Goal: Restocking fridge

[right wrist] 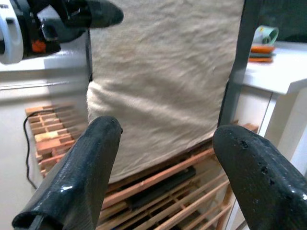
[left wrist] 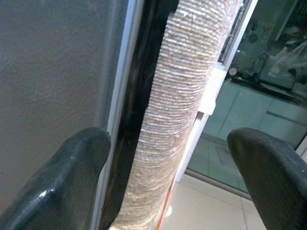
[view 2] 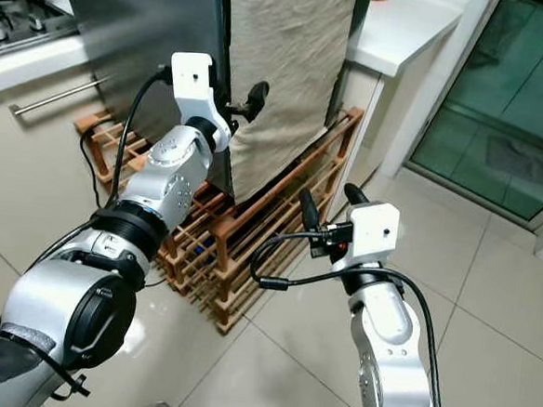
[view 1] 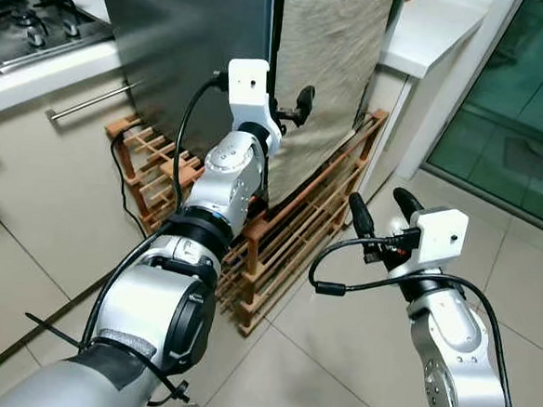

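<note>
left claw (view 1: 292, 107) spread at fridge (view 1: 190, 39) edge | woven beige cloth (view 1: 328, 58) | slatted wooden rack (view 1: 293, 233)

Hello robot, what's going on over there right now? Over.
Left gripper open at fridge door edge. Right gripper open, empty, lower down. Beige cloth hangs beside the door; wooden rack at its foot.

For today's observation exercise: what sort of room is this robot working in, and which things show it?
Most likely a home kitchen: a gas hob set in a white counter, a grey fridge, and a wooden rack on tiled floor.
</note>
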Robot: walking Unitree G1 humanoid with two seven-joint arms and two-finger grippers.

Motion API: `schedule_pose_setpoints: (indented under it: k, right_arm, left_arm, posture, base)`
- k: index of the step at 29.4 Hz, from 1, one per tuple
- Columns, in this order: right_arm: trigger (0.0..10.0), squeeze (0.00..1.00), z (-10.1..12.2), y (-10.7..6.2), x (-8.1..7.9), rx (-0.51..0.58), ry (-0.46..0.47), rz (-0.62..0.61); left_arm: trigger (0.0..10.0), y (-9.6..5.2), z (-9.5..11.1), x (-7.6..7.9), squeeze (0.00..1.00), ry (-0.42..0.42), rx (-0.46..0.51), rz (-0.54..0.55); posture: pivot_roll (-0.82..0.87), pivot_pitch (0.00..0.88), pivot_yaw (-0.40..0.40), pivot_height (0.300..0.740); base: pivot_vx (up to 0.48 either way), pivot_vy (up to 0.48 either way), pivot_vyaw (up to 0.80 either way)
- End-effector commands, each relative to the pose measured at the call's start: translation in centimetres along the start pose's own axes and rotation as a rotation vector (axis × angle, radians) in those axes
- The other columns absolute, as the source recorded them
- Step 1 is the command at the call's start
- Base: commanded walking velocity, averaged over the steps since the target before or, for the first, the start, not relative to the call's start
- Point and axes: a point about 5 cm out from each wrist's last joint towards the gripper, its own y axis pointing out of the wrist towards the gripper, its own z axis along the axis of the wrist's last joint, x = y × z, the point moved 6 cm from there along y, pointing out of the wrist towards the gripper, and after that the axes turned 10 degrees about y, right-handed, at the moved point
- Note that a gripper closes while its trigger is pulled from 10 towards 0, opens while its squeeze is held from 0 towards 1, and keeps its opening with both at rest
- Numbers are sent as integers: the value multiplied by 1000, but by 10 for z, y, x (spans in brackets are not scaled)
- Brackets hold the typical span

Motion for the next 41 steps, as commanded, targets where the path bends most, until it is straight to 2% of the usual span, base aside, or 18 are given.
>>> schedule_pose_setpoints:
  k: [1,8,14,21,22,24,28,29,30,31,33,34,35,36,37,38,40,41]
  right_arm:
    - [10000,0,4,-1,-2,5,-2,2]
    - [10000,0,2,-5,-2,-5,-3,-12]
    - [10000,0,0,-8,-2,-11,-2,-22]
    - [10000,0,0,-9,-3,-12,0,-31]
    - [10000,0,0,-9,-4,-14,3,-32]
    - [10000,0,0,-9,-5,-14,4,-32]
    - [10000,0,0,-7,-7,-9,8,-37]
    - [10000,0,0,-7,-7,-9,8,-37]
    - [10000,0,0,-6,-7,-7,10,-40]
    - [10000,0,0,-6,-7,-6,12,-46]
    - [10000,0,-2,-5,-8,-9,15,-44]
    - [10000,0,-2,-4,-9,-10,15,-42]
    - [10000,0,-2,-4,-9,-10,15,-42]
    - [10000,0,0,-4,-12,-5,19,-36]
    - [10000,0,0,-3,-13,-3,20,-34]
    - [10000,0,1,-3,-13,-2,21,-33]
    - [10000,0,1,-3,-13,-1,22,-32]
    - [10000,0,0,-5,-11,-2,23,-33]
  left_arm:
    - [10000,5,13,7,0,1,31,-24]
    - [10000,9,17,11,0,-4,36,-37]
    - [10000,11,28,41,0,-74,77,-153]
    - [10000,12,28,62,0,-86,63,-229]
    - [10000,12,23,79,0,-123,23,-288]
    - [10000,12,21,84,0,-139,10,-305]
    - [10000,5,11,117,0,-175,-30,-414]
    - [10000,5,11,117,0,-175,-30,-414]
    - [10000,3,10,127,0,-199,-32,-443]
    - [10000,-1,16,147,0,-264,-17,-489]
    - [10000,-6,26,170,0,-290,21,-557]
    - [10000,-8,29,177,0,-298,34,-581]
    - [10000,-8,29,177,0,-298,34,-581]
    - [10000,-19,42,203,0,-351,79,-696]
    - [10000,-25,49,215,0,-379,103,-757]
    - [10000,-30,55,223,0,-405,123,-806]
    - [10000,-34,61,229,0,-432,140,-843]
    - [10000,-43,75,237,0,-455,188,-919]
  posture:
    - [-171,49,43,740]
    - [-183,54,56,740]
    - [-195,53,70,740]
    - [-202,54,76,740]
    - [-208,58,83,740]
    - [-213,57,85,740]
    - [-228,56,98,740]
    - [-228,56,98,740]
    - [-228,56,98,740]
    - [-228,56,98,740]
    - [-228,56,98,740]
    - [-228,56,98,740]
    - [-228,56,98,740]
    - [-232,54,96,740]
    - [-233,54,96,740]
    - [-232,53,96,740]
    - [-232,53,96,740]
    - [-232,49,94,740]
  base:
    - [0,0,0]
    - [0,0,0]
    - [0,0,0]
    - [0,0,0]
    - [0,0,0]
    - [0,0,0]
    - [0,0,0]
    - [0,0,0]
    - [0,0,0]
    - [0,0,0]
    - [0,0,0]
    - [0,0,0]
    - [0,0,0]
    - [0,0,0]
    - [0,0,0]
    - [0,0,0]
    - [0,0,0]
    - [0,0,0]
